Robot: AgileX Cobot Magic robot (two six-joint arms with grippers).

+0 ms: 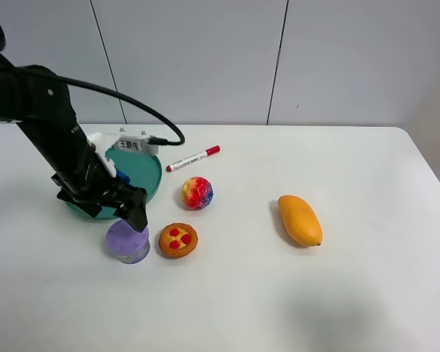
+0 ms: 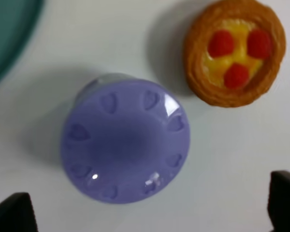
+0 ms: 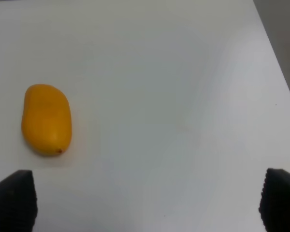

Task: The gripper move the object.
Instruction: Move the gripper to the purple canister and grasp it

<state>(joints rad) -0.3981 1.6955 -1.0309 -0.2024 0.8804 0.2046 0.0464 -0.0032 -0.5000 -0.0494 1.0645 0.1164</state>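
Note:
The lavender-purple jar with a round dimpled lid stands upright on the white table, front left. It fills the middle of the left wrist view. My left gripper hangs just above and behind it, jaws open wide, holding nothing; its black fingertips show at the two lower corners of the left wrist view, on either side of the jar. My right gripper is open and empty over bare table; it does not show in the exterior view.
An orange-red tart lies close to the right of the jar. A rainbow ball, a teal plate and a red marker lie behind. A mango lies at the right.

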